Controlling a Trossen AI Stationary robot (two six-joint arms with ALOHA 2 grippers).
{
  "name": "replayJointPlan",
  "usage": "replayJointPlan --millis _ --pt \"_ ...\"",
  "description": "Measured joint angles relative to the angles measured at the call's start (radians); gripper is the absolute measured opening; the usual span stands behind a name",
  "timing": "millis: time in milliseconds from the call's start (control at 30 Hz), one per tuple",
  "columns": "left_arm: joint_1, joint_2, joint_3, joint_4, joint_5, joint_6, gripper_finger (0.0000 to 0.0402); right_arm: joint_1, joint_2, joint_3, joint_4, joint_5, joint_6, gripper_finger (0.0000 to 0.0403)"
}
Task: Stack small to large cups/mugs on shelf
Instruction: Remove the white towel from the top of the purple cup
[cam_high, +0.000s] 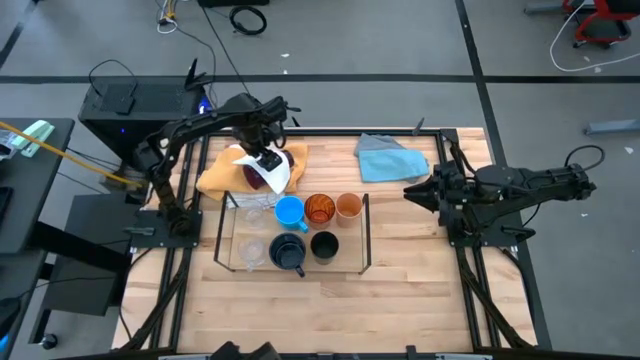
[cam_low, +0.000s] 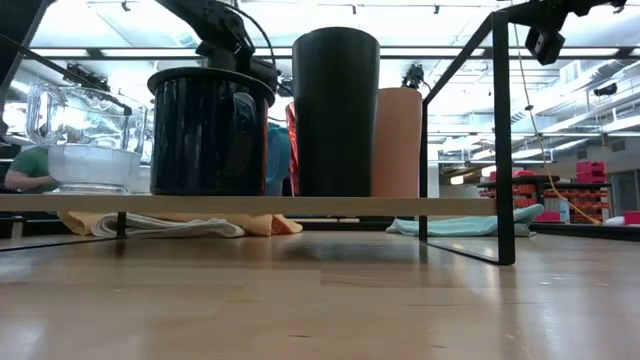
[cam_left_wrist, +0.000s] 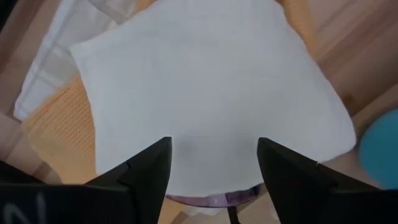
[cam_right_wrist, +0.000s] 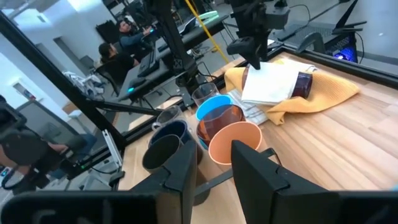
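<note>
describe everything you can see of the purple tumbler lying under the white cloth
The dark purple tumbler lies on its side on the rumpled yellow cloth, behind the black wire shelf. A white cloth drapes over most of it, leaving both ends exposed, one glossy and translucent-looking. The left gripper hangs directly over it, fingers open.

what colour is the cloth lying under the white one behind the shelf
Yellow-orange. The yellow cloth shows best in the right wrist view, spread beneath the white cloth and the purple tumbler.
</note>
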Motion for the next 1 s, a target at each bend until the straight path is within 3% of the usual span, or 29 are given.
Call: replayJointPlan --millis 567,767,1000 --pt "-0.004 0.065 0.002 0.008 -0.005 0.015 0.0211 -0.002 0.001 0.023 0.001 0.014 -0.004 0.0107" --pt "-0.004 0.064 0.002 0.011 -0.009 0.021 0.0154 -0.002 0.001 0.023 0.0 0.015 -0.016 0.0107" --pt "0.0 0.064 0.002 0.018 -0.009 0.042 0.0058 -0.002 0.001 0.023 -0.001 0.027 -0.018 0.0107"
